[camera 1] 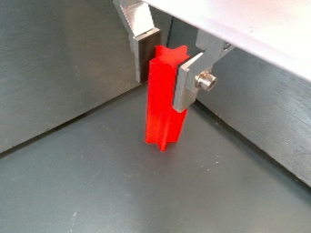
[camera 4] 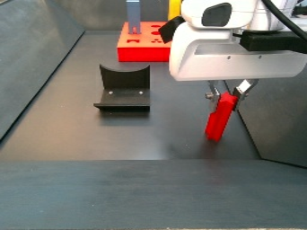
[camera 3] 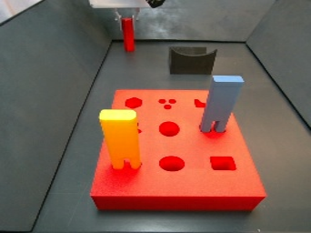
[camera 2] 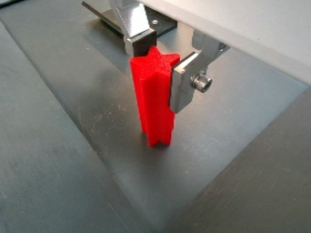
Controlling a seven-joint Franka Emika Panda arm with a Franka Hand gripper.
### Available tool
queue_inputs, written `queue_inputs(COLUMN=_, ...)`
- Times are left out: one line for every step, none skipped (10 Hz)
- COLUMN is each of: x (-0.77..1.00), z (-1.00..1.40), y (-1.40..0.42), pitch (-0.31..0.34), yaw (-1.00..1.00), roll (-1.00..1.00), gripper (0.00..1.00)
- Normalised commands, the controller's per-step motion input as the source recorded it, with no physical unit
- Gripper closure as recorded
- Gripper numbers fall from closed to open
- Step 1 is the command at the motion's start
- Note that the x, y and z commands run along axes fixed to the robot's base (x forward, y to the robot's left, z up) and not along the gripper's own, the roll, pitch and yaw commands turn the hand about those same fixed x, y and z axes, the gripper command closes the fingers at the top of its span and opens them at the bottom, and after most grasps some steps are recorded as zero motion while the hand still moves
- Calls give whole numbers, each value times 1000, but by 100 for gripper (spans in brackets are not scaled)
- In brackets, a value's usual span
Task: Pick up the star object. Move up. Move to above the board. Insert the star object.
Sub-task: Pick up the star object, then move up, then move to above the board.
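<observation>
The star object is a slim bright red post with a star-shaped top, standing upright on the grey floor. It shows in both wrist views and in both side views. My gripper sits over its top, one silver finger on each side, pads against it. In a side view the gripper hangs below its white body, close to a wall. The board is a thick red slab with holes, well away from the gripper; it also shows at the far end in a side view.
A wide yellow-orange peg and a blue-grey peg stand in the board. A dark grey U-shaped block lies on the floor between the board and the gripper. Grey walls enclose the floor; one stands close beside the post.
</observation>
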Motion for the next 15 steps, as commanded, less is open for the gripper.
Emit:
queue_inputs(x=0, z=0, y=0, pitch=0, yaw=0, roll=0, gripper=100)
queue_inputs(x=0, z=0, y=0, pitch=0, yaw=0, roll=0, gripper=100)
queue_inputs(x=0, z=833, y=0, pitch=0, yaw=0, roll=0, gripper=100)
queue_inputs(x=46, z=781, y=73, pitch=10, yaw=43, roll=26, gripper=100)
queue_inputs(x=37, z=665, y=70, pitch=46, yaw=32, roll=38, gripper=100)
queue_inputs(x=24, z=531, y=44, pitch=68, yaw=15, roll=51, gripper=100)
queue_inputs(x=7, z=350, y=24, pitch=88, yaw=3, roll=73, gripper=100)
queue_inputs(x=-3, z=216, y=17, pitch=98, yaw=3, roll=90, gripper=100)
queue_inputs(x=-69, z=1000, y=130, pitch=-36, yaw=-293, roll=237, gripper=100)
queue_inputs(x=-71, z=1000, y=130, pitch=-33, yaw=-280, roll=230, gripper=100)
queue_inputs(x=-77, z=1000, y=113, pitch=-8, yaw=-190, roll=172, gripper=100)
queue_inputs(x=-77, z=1000, y=102, pitch=9, yaw=-128, roll=137, gripper=100)
queue_inputs(x=-76, z=1000, y=94, pitch=28, yaw=-76, roll=109, gripper=100)
queue_inputs(x=-73, z=1000, y=88, pitch=45, yaw=-45, roll=94, gripper=100)
queue_inputs(x=-68, z=1000, y=81, pitch=64, yaw=-18, roll=84, gripper=100)
